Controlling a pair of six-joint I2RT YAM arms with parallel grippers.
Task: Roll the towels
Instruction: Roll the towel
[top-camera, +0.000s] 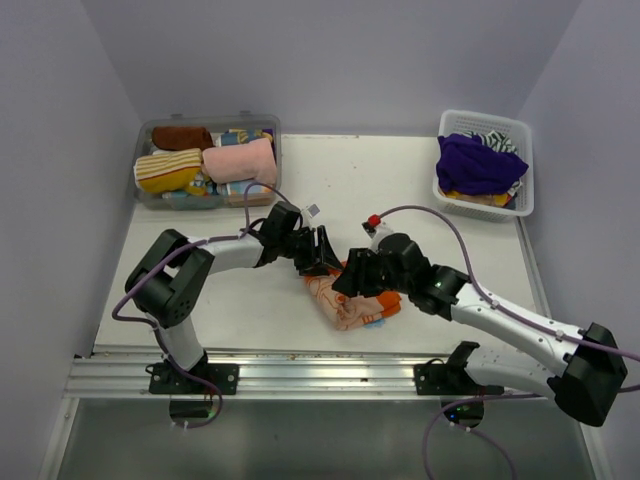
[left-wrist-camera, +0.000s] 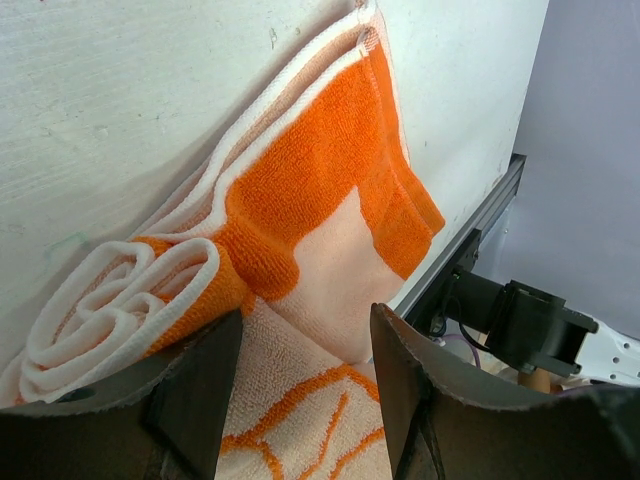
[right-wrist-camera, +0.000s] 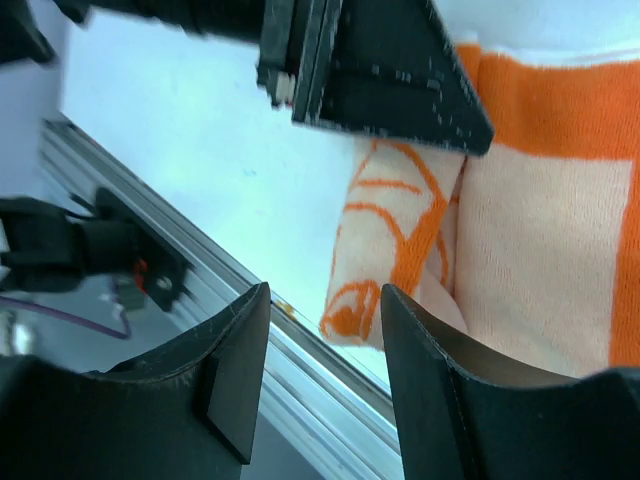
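Observation:
An orange-and-cream cartoon-print towel (top-camera: 352, 305) lies near the table's front edge, partly rolled. In the left wrist view its rolled end (left-wrist-camera: 120, 290) is at the left and its flat orange part (left-wrist-camera: 330, 170) stretches away. My left gripper (top-camera: 322, 258) is part shut, with the printed roll between its jaws. My right gripper (top-camera: 352, 278) is open and empty beside the towel's near end (right-wrist-camera: 390, 250), facing the left gripper's finger (right-wrist-camera: 390, 70). A purple towel (top-camera: 478, 162) lies in the basket.
A clear bin (top-camera: 210, 122) at the back left holds rolled towels: striped yellow (top-camera: 165, 168), pink (top-camera: 240, 160), brown (top-camera: 182, 137). A white basket (top-camera: 484, 116) stands at the back right. The aluminium rail (top-camera: 300, 375) runs along the front edge, close to the towel.

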